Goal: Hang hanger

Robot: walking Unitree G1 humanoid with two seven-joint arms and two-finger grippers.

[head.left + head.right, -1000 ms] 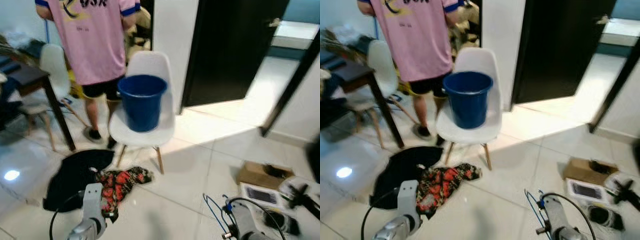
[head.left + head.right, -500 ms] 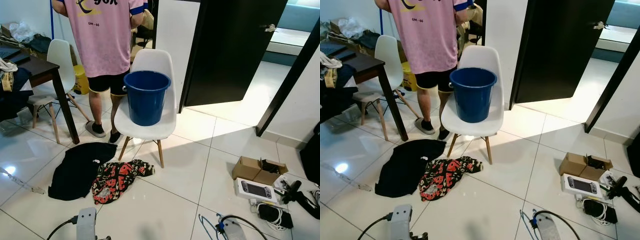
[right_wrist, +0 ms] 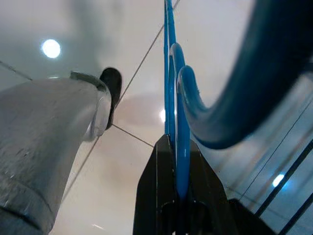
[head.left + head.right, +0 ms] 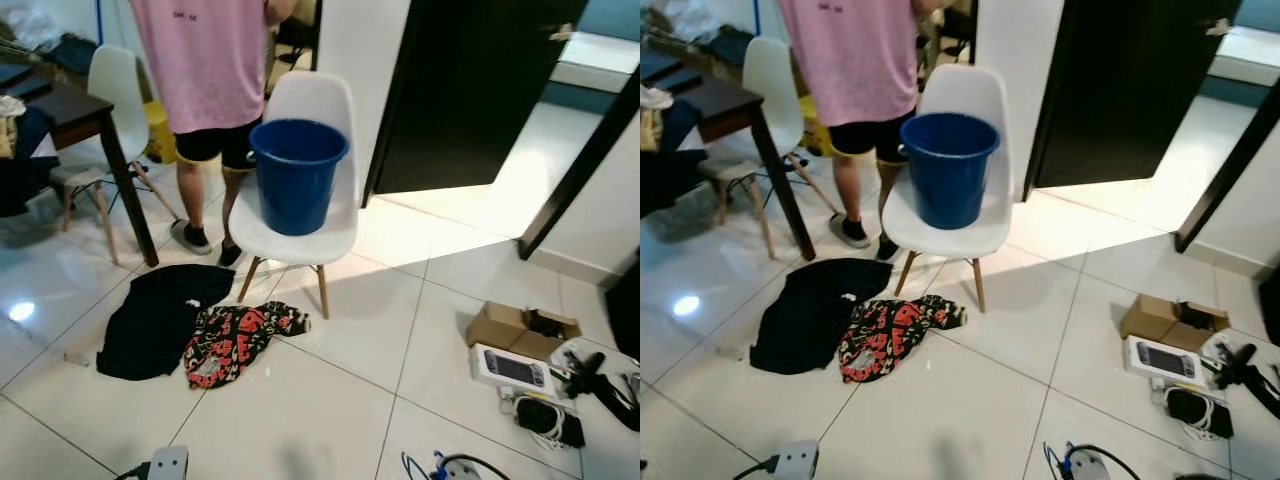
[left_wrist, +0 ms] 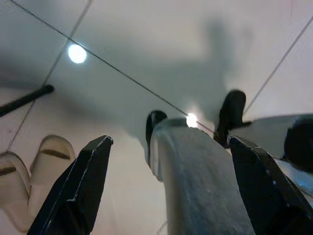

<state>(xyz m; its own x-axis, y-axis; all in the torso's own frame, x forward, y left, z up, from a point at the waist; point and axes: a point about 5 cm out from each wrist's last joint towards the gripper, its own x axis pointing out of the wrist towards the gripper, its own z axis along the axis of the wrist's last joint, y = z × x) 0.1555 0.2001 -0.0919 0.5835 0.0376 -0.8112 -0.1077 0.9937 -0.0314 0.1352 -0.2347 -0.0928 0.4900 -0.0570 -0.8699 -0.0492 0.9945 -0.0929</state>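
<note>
Two black fingers of the right end effector (image 3: 177,205) are clenched on a blue hanger (image 3: 172,117), whose thin bar runs straight out from between them while its thick curved part sweeps across the right wrist view close to the lens. Beside it a silver leg (image 3: 44,142) with a dark foot stands on the glossy tiled floor (image 3: 112,44). The left end effector (image 5: 166,196) is released, its two fingers (image 5: 78,191) spread wide and holding nothing; between them the other silver leg (image 5: 195,181) reaches down to the floor, and a pair of pale slippers (image 5: 29,171) lies nearby.

In the head views the blue wire of the hanger (image 4: 420,467) peeks in at the lower edge. Farther out, a black garment (image 4: 150,320) and a red patterned one (image 4: 235,340) lie touching each other on the floor. Behind them a white chair (image 4: 305,170) carries a blue bucket (image 4: 297,175). A person in a pink shirt (image 4: 200,60) stands just beside the chair, near a dark worktop (image 4: 70,105). A cardboard box (image 4: 520,328) and a handheld console (image 4: 512,368) lie at the right
</note>
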